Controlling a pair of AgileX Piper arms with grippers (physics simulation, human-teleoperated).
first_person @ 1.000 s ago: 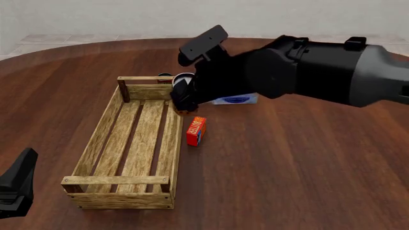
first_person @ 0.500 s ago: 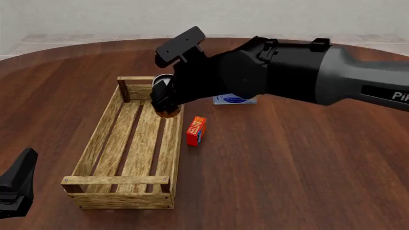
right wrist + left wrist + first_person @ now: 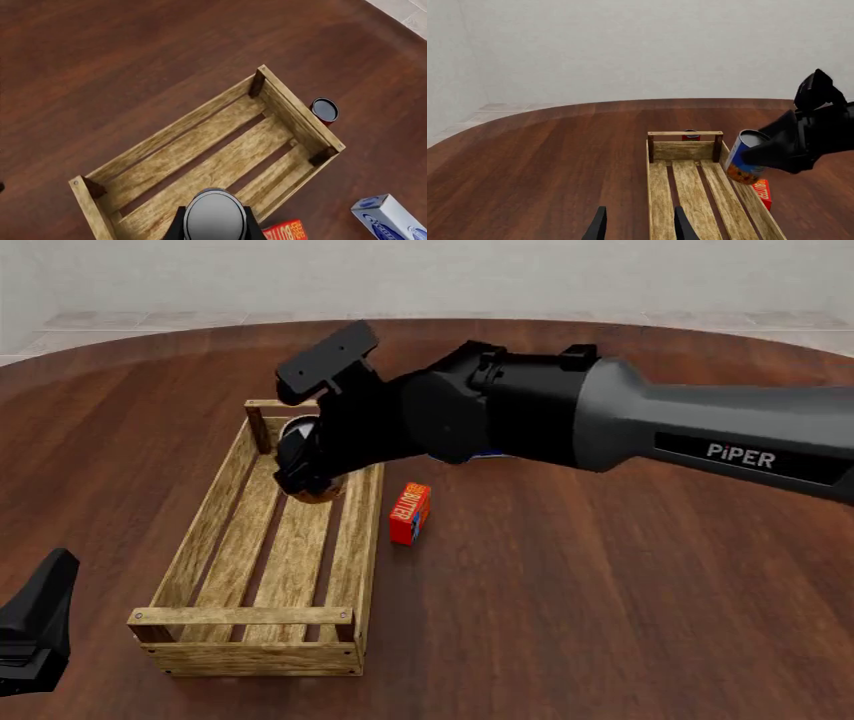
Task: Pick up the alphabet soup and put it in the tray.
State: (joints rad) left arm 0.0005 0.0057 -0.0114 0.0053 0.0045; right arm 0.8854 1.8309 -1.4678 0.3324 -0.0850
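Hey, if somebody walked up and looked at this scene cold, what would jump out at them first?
Most striking is the big black right arm reaching in from the right, its tool holding the alphabet soup tilted in the air above the far end of the tray. Next comes the long wooden tray itself, left of centre on the dark table, with a small red-orange butter box just off its right side.

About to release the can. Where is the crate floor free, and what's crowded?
The long light-wood slatted crate is bare end to end. Crowded outside its far right corner: red-orange butter box, dark reddish can, blue-white box.
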